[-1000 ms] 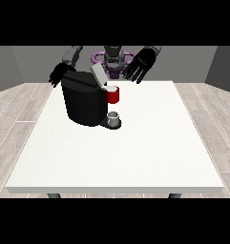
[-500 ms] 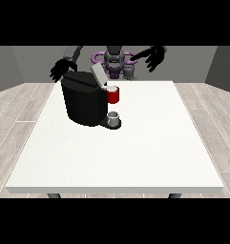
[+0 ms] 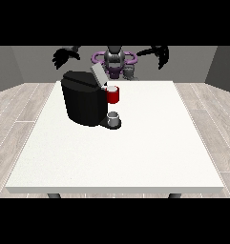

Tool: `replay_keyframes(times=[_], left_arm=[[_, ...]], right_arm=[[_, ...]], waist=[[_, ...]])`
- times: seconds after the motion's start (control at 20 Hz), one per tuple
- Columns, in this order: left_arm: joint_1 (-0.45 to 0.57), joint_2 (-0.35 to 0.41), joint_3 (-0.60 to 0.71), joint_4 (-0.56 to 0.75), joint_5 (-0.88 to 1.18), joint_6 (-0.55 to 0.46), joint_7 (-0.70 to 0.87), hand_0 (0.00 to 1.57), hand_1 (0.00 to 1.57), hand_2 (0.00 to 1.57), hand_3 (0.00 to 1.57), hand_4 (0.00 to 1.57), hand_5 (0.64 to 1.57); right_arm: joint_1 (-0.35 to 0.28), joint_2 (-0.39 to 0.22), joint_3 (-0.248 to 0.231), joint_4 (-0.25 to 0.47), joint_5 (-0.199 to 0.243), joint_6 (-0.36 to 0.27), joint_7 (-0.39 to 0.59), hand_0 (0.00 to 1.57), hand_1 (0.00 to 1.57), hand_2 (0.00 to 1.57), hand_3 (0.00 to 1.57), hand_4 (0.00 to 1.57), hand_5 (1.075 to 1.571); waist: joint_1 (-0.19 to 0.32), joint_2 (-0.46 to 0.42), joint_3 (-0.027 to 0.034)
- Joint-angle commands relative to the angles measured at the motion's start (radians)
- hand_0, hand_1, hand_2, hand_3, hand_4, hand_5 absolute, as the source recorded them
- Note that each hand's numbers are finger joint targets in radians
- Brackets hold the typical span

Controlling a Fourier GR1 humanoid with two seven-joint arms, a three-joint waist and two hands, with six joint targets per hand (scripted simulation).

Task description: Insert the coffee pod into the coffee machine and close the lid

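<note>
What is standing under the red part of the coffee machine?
A small grey cup stands on the base under the red part of the coffee machine. The inside of the cup cannot be seen.

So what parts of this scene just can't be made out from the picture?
Front view only:
- The lower part of the coffee pod: hidden inside the red holder under the raised grey lid of the black coffee machine.
- The small grey cup on the machine's base: too small to see inside.
- The machine's back: hidden by its own body.
- The white table: its legs are cut off by the bottom edge.
</note>
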Motion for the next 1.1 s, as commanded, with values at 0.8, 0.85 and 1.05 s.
replay_keyframes(times=[0.8,0.85,1.05], left_arm=[[0.254,-0.097,-0.080,-0.275,0.200,-0.073,0.090,0.00,0.00,0.00,0.00,0.10,1.571],[0.240,-0.097,-0.097,-0.317,0.206,-0.007,0.110,0.00,0.00,0.00,0.00,0.00,1.571],[0.307,-0.097,-0.087,-0.420,0.243,-0.012,0.150,0.00,0.00,0.00,0.00,0.00,1.571]], right_arm=[[-0.226,-0.080,0.088,-0.114,0.052,0.110,0.162,0.00,0.00,0.00,0.00,0.24,1.571],[-0.206,-0.054,0.106,-0.109,0.048,0.133,0.094,0.00,0.00,0.00,0.00,0.22,1.571],[-0.249,-0.044,0.104,-0.121,0.031,0.153,0.145,0.00,0.00,0.00,0.00,0.12,1.571]], waist=[[0.148,0.008,0.0004],[0.119,0.042,0.0006],[0.100,0.078,0.0004]])
